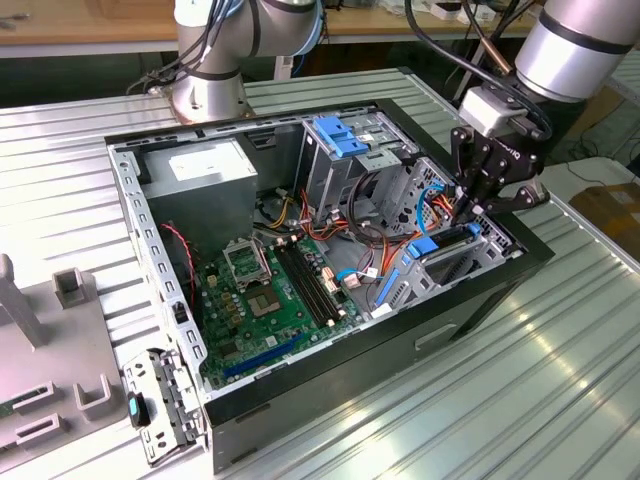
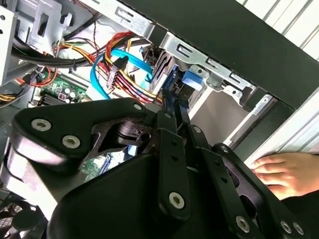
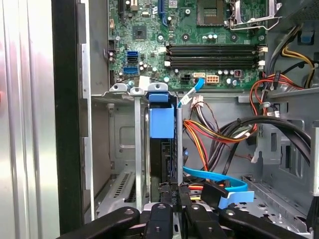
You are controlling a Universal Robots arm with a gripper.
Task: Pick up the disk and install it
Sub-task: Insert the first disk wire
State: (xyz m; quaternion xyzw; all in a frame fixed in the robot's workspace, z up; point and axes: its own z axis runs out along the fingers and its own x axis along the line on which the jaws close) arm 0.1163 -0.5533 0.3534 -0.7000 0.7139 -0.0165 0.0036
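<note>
The disk [image 1: 437, 243] stands on edge in the drive bay at the exterior view's right end of the open computer case [image 1: 330, 370]. Its blue plastic frame [image 3: 162, 122] shows between the bay's metal rails, and in the second wrist view the blue edge [image 2: 192, 79] lies just past my fingertips. My gripper [image 1: 472, 212] hangs over the bay's far end. In both wrist views its black fingers [image 2: 167, 112] sit close together, shut on the disk's upper edge [image 3: 163, 164]. The gripper [image 3: 174, 191] is level with the bay's opening.
Red, orange and blue cables [image 3: 214, 139] crowd the space beside the bay. The motherboard [image 1: 270, 300], a grey power-supply box [image 1: 200, 170] and a blue bracket [image 1: 340, 135] fill the case. A person's hand [image 2: 284, 172] rests on the ribbed table outside the case wall. Grey fixtures [image 1: 50, 370] stand at the exterior view's left.
</note>
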